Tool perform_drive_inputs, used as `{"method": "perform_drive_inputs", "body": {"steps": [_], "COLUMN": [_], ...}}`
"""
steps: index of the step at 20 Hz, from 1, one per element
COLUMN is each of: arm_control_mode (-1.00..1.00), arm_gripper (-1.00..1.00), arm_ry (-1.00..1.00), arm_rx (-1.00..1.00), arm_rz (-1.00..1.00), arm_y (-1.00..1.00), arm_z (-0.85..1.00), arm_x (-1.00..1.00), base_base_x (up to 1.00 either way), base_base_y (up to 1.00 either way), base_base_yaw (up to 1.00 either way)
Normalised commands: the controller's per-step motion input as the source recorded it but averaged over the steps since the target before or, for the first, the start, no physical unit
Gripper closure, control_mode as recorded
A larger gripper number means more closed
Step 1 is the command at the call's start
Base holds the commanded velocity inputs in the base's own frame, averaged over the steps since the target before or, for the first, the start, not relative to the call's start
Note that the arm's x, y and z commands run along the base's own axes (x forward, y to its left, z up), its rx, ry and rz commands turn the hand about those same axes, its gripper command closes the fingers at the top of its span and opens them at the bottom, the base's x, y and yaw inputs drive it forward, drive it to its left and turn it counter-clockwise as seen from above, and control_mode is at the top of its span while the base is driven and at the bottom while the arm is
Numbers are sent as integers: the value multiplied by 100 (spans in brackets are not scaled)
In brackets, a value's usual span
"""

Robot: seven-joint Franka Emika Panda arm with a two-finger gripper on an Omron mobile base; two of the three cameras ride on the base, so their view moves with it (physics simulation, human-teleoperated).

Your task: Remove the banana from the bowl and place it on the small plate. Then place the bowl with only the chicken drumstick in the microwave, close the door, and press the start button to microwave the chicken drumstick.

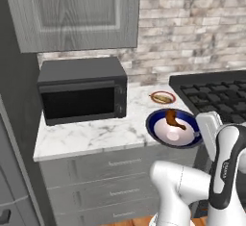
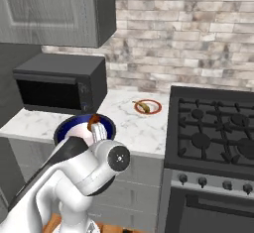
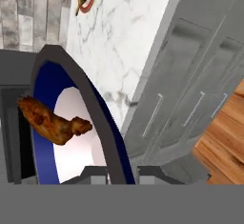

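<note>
Gripper: fingers pinch the rim of the bowl, one on each side.
Bowl: held above the counter edge, dark blue outside, white inside.
Chicken drumstick: in the bowl, reddish-brown, long axis across it.
Banana: on the small plate.

Place: home kitchen.
Counter: white marble worktop over grey drawers.
Wall: pale brick backsplash, grey upper cabinet at 11 o'clock.
Appliances: microwave at 10 o'clock, black gas stove at 2 o'clock.
Floor: wood planks.
</note>
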Motion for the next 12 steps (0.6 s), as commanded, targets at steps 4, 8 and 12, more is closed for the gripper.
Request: {"method": "perform_drive_inputs", "body": {"steps": [4,8,12], "arm_control_mode": [100,100,100], "arm_gripper": [100,100,100], "arm_ry": [0,0,0], "arm_rx": [0,0,0], "arm_rz": [0,0,0], "arm_y": [0,0,0], "arm_z": [0,0,0], "arm_x": [0,0,0], "base_base_x": [-100,-100,-46], "base_base_y": [39,72,97], "base_base_yaw": [3,12,8]}}
